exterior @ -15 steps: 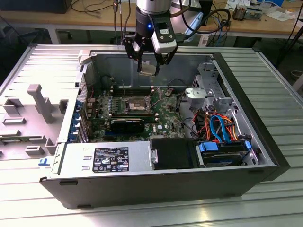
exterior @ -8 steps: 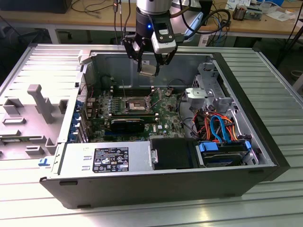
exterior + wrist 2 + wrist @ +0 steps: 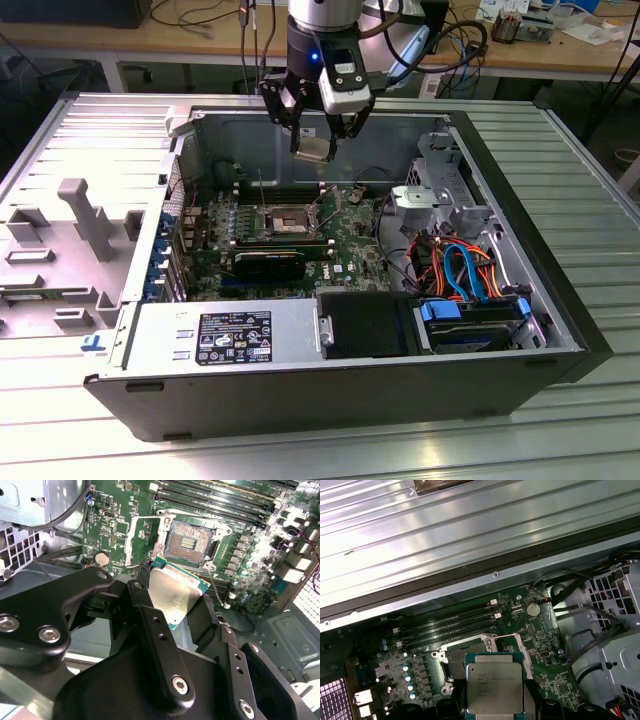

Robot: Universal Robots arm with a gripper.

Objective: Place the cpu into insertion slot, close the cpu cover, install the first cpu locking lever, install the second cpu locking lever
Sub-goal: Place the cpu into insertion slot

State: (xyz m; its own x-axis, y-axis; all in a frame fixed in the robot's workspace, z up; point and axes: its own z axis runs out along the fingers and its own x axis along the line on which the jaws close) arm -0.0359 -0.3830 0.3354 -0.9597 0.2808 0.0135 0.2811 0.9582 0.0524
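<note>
Room: a workshop, with a wooden bench strewn with cables running behind me.
Table: a ribbed metal table carries the job.
Case: an open computer case lies on its side near the middle of the table, its inside facing up.
Board: a green circuit board covers the case floor toward the far wall, with long black memory slots beside the socket.
Socket: the socket is bare, its dark centre showing and nothing seated in it.
Cover: the cover is swung open beside the socket.
Chip: the chip hangs in the air over the board, roughly above the socket and well apart from it.
Jaws: my gripper is narrowed onto the chip, pinching two opposite edges, and holds nothing else.
Risk: I judge the grip thin. A slip would drop the chip onto the bare socket contacts and could bend them. A skewed or turned chip would not seat. I cannot tell whether it hangs quite level. An edge could also catch the raised cover.
Pose: my wrist points straight down over the far part of the case, high above the board.
</note>
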